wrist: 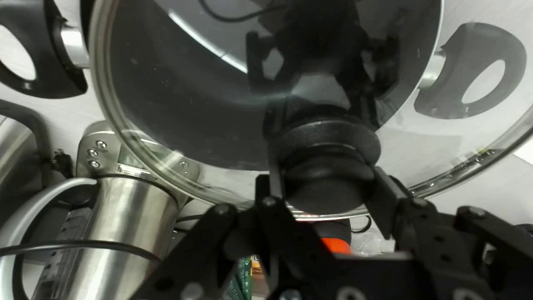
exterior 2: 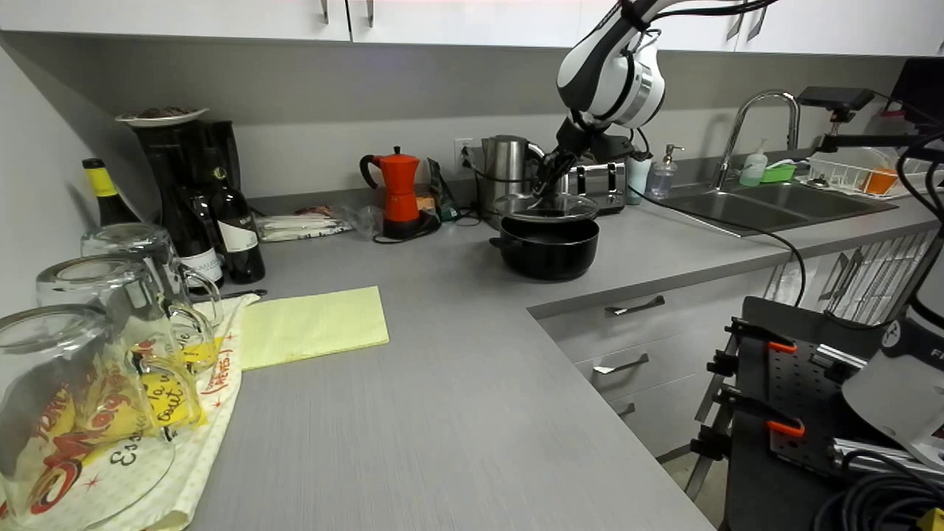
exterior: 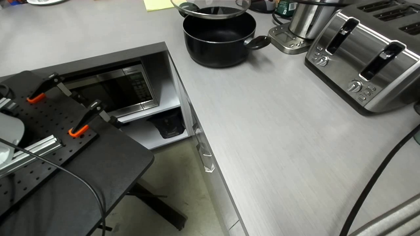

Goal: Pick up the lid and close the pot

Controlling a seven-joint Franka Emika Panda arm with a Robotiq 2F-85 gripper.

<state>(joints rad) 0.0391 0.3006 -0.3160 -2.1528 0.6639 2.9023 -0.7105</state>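
Note:
The round clear glass lid (exterior 2: 579, 209) hangs above the low black pot (exterior 2: 549, 254), with a gap between them. My gripper (exterior 2: 547, 184) is shut on the lid's black knob. In the wrist view the gripper (wrist: 327, 179) has a finger on each side of the knob, and the lid (wrist: 200, 133) is off-centre over the pot (wrist: 470, 71), which shows through the glass. In an exterior view the lid's metal rim (exterior: 216, 15) is above the far side of the open pot (exterior: 218, 54); there the gripper is beyond the top edge.
A silver toaster (exterior: 364, 59) and a steel kettle (exterior 2: 501, 173) stand close to the pot. A red moka pot (exterior 2: 400, 188) is along the wall. A yellow cloth (exterior 2: 317, 324), glass mugs (exterior 2: 103, 295) and bottles (exterior 2: 237, 228) are on the counter (exterior 2: 442, 413). A sink (exterior 2: 774, 206) lies beyond the toaster.

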